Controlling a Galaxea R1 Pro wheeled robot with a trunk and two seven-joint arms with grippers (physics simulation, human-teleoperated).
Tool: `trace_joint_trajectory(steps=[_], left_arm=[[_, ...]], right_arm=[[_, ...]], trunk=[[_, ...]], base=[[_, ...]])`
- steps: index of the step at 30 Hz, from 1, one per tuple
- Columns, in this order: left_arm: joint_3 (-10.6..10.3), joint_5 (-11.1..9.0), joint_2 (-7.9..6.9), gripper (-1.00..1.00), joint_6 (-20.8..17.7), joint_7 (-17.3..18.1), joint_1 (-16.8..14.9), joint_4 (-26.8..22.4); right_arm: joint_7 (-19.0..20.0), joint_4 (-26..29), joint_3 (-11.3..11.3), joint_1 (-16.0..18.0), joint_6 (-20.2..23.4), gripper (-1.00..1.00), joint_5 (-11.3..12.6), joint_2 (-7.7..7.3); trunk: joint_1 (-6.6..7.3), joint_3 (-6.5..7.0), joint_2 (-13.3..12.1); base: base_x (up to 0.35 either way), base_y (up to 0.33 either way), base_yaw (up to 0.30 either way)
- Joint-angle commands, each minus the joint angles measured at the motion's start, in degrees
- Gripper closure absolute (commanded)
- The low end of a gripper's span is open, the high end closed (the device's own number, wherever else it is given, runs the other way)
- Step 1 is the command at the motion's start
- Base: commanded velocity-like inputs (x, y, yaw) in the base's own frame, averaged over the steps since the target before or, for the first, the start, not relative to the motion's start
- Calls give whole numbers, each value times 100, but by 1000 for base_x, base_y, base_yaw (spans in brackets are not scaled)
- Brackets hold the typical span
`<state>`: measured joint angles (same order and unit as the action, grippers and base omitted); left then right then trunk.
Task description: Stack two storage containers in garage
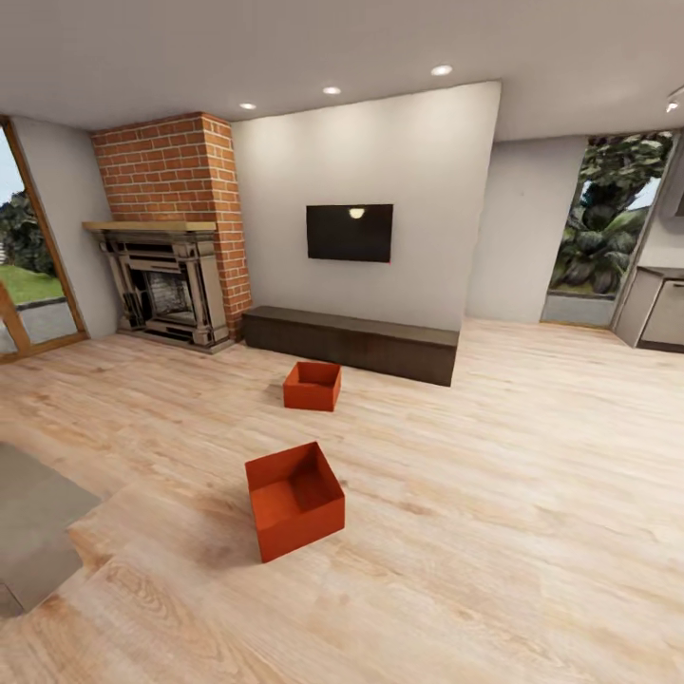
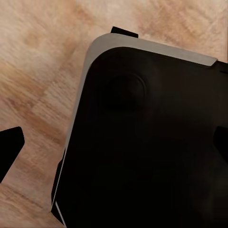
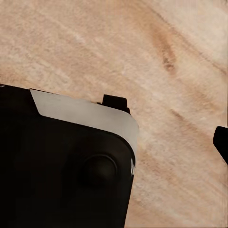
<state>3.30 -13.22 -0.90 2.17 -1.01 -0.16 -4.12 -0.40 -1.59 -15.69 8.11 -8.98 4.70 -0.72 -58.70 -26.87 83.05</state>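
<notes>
Two orange-red open-top storage containers stand on the light wood-plank floor of the living room. The nearer container [image 1: 294, 500] sits at the centre of the head view, turned at an angle. The farther container [image 1: 313, 386] rests in front of the long dark bench [image 1: 351, 342]. Both are empty. My left gripper [image 2: 114, 152] hangs open over the robot's dark base, one fingertip [image 2: 9, 147] at each side of its wrist view. My right gripper [image 3: 114, 147] looks open too, with one fingertip [image 3: 222, 141] showing against bare floor. Neither gripper holds anything.
A red brick fireplace [image 1: 171, 247] stands at the back left beside glass doors [image 1: 24, 256]. A TV [image 1: 350, 232] hangs on the white wall above the bench. A grey rug corner [image 1: 33, 522] lies at the left. An opening with a counter [image 1: 655, 304] is at the right.
</notes>
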Motion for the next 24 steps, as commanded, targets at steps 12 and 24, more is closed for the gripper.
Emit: trace_joint_trajectory(steps=[12,24], left_arm=[[30,-5,2,-100,11,-4,-2,-1],[30,-5,2,-100,11,-4,-2,-1]], right_arm=[[-12,-17,-48,7,-36,-100,48,-7],[-13,-17,-55,7,-35,-100,48,-7]], trunk=[[-3,-5,2],[-3,-5,2]], base=[[315,-31,116],[315,-87,1]])
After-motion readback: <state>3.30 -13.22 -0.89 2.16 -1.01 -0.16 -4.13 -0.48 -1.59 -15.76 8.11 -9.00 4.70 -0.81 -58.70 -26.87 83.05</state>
